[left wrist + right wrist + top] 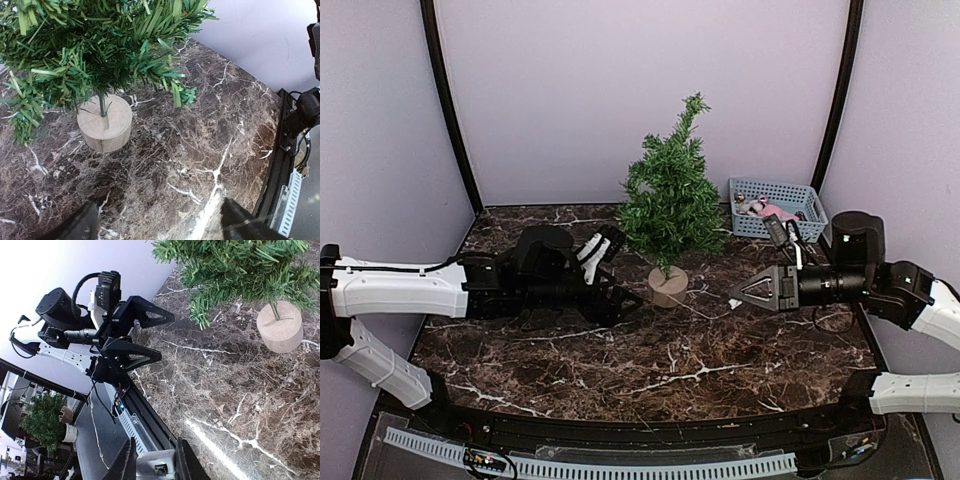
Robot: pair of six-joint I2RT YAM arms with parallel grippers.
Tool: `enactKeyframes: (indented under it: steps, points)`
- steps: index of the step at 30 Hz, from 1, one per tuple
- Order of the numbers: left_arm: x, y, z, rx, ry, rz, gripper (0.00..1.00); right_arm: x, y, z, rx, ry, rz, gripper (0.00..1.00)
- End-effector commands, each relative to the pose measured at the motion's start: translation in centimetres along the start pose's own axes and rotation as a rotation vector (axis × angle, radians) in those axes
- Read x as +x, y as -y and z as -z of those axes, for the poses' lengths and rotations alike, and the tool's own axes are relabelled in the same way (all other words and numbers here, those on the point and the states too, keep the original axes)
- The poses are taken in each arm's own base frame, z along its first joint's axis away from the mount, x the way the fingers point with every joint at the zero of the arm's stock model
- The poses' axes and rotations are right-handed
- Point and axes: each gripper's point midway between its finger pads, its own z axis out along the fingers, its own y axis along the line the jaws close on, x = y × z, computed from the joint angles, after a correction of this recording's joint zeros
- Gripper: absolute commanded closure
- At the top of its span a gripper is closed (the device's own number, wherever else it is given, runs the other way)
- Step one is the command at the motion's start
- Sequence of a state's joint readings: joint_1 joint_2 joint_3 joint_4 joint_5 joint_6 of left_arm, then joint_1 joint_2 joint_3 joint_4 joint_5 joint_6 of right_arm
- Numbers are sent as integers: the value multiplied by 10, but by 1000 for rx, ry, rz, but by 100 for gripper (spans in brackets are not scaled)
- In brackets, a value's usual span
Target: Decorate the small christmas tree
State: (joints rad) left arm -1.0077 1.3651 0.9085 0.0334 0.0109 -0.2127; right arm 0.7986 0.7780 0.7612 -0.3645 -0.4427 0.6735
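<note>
One table (620,360) with a dark marbled top carries all items. Two arms reach in from the left and right, one on each side of the small christmas tree (670,200). The left pincer (625,270) is just left of the tree's wooden disc base (668,287), above base height, with its fingers wide apart and nothing between them. The right pincer (732,295) is near the base on the right side, tip pointing toward it. It is clamped on a small pale object (155,465) whose identity cannot be determined. The single tree stands upright at mid-table between the two pincers. Its lower branches overhang the base and hide part of the stem. One blue basket (808,205) sits behind and to the right of the tree, near the back wall. It holds small items, one of them pink, and the right arm's wrist overlaps its front corner in the top view.
</note>
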Motion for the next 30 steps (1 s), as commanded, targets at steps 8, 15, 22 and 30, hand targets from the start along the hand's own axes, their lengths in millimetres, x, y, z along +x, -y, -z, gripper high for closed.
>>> enactKeyframes:
  steps: [8,15,22,30]
  points:
    - [-1,26,1,168,54,5,62,-19,-23,6,-79,67,32,84]
    - [-2,9,17,78,88,14,100,-24,15,6,105,138,-10,79]
    - [1,11,37,90,86,20,100,6,95,-18,292,200,-154,63]
    - [8,19,31,130,28,15,100,17,109,-34,236,230,-176,25]
